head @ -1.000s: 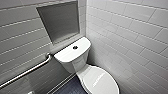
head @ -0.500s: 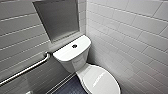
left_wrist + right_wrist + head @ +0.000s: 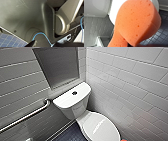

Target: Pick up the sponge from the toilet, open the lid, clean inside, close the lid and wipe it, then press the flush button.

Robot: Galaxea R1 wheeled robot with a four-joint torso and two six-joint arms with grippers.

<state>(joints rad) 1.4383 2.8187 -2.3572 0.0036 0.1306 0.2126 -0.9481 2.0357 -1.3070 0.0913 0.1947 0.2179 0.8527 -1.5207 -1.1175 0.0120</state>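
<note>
The white toilet [image 3: 75, 107] stands in a tiled corner, and its oval lid [image 3: 100, 127] lies shut over the bowl. On the flat tank top sits the small dark flush button [image 3: 74, 93]. The orange-red sponge [image 3: 136, 22] looms large in the right wrist view, with my right gripper [image 3: 130, 45] shut on its lower end. It hangs over the white toilet and the dark floor tiles. A sliver of the sponge [image 3: 123, 140] peeks in at the head view's lower edge, right of the lid. My left gripper [image 3: 48, 45] is open and holds nothing, close to my own grey body.
A metal grab rail [image 3: 27, 115] runs along the left wall beside the tank. A grey recessed panel [image 3: 58, 67] sits in the wall above the tank. White tiled wall [image 3: 135, 92] closes in on the right. Dark blue floor tiles [image 3: 72, 134] lie left of the bowl.
</note>
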